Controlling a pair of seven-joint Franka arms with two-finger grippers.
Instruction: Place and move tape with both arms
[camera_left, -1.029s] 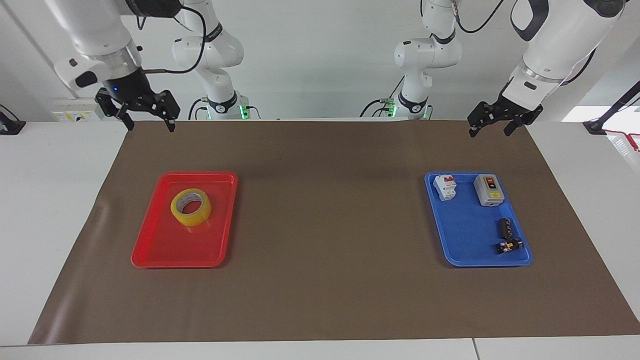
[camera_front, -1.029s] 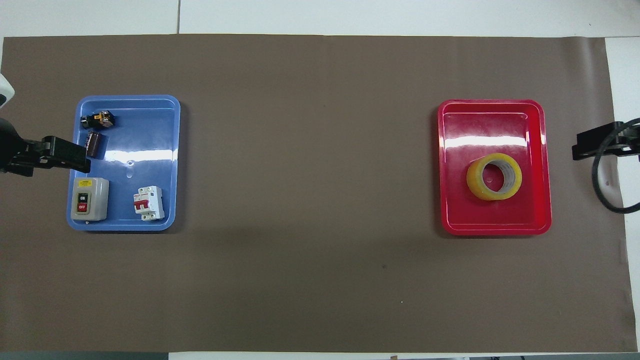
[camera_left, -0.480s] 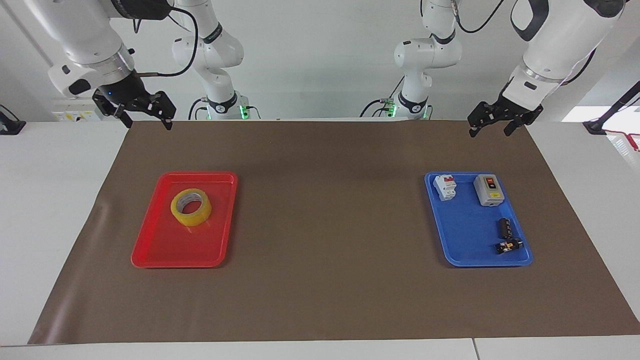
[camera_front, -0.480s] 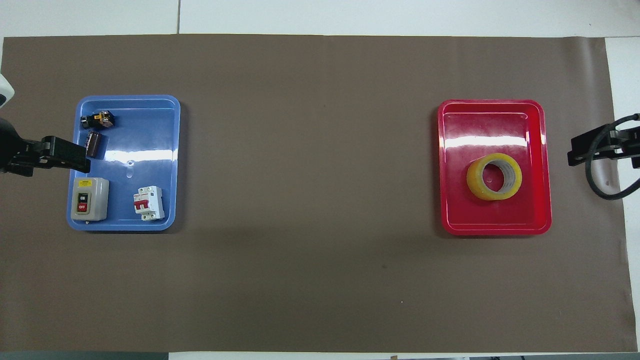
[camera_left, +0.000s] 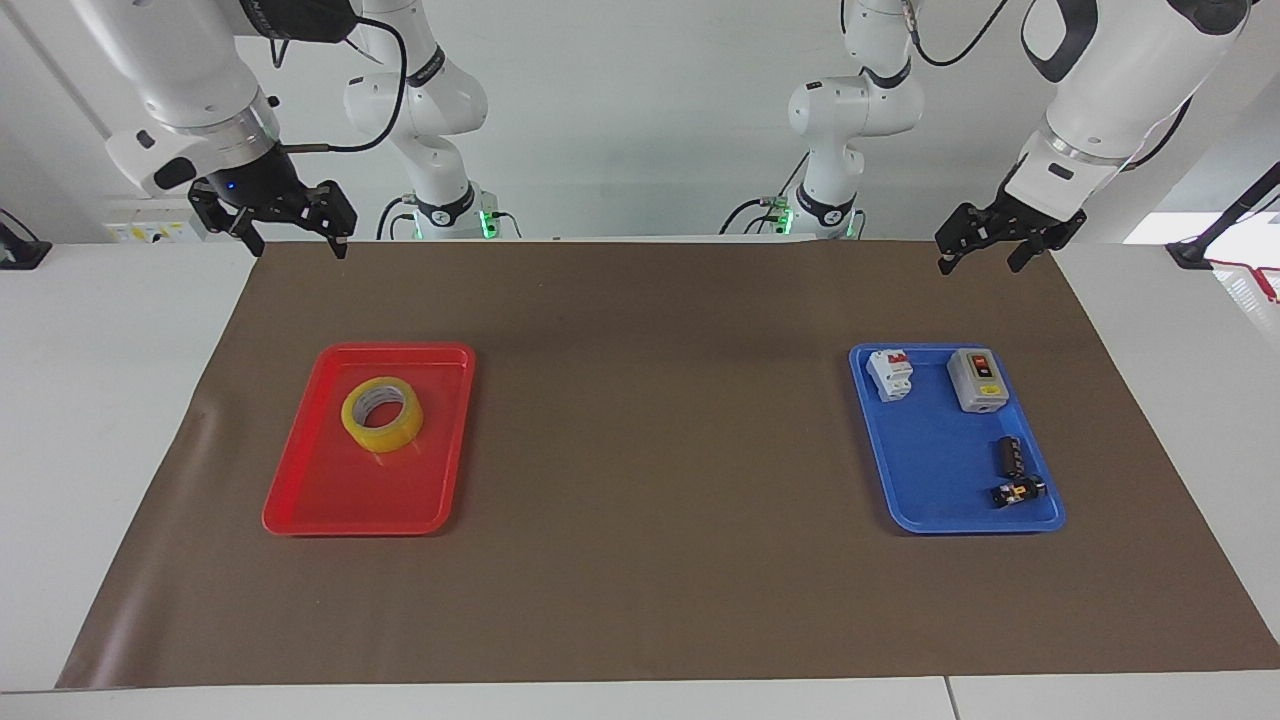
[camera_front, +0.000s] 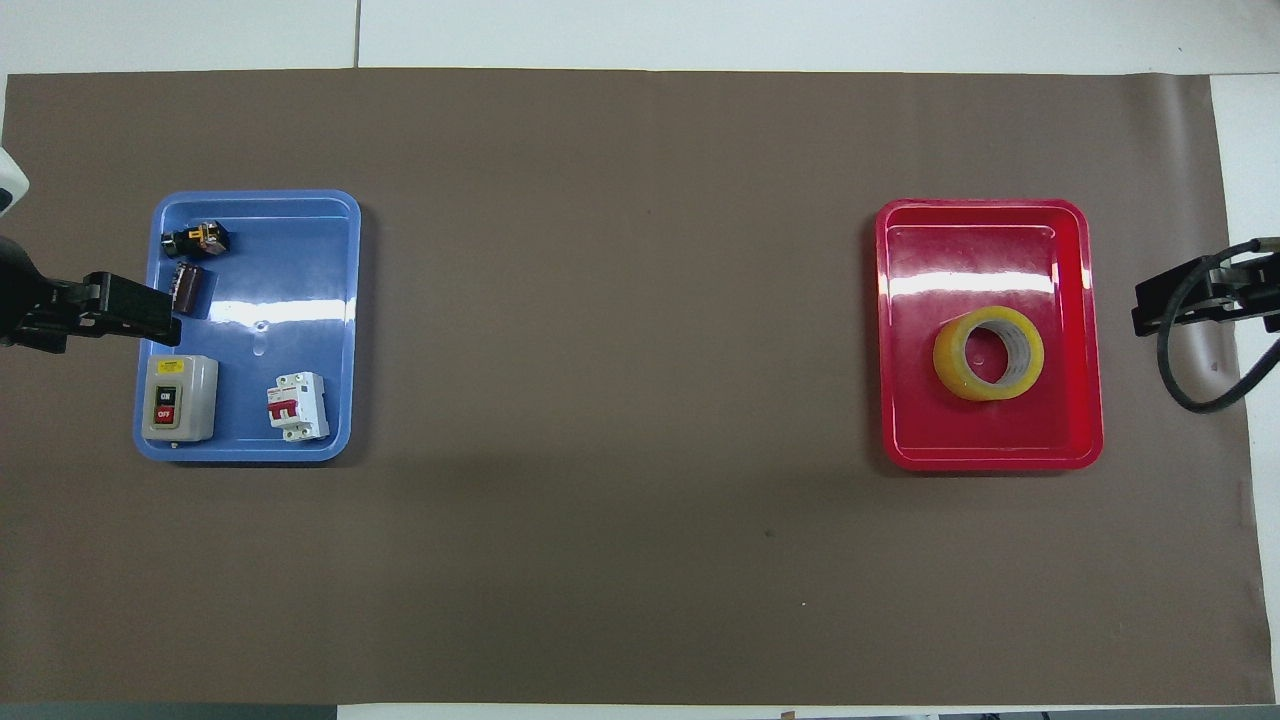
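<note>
Grey switch box (camera_front: 178, 398) reads "ON" and "OFF".

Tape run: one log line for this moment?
tape: flat in red tray | right pincer: open, raised, empty | left pincer: open, raised, empty

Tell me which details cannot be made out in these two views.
- Lettering on the grey plastic switch box: too small in the facing view.
- Small black-and-yellow part in the blue plastic tray: too small to identify.
- Left tool, overhead view: arm cut off by the edge.
</note>
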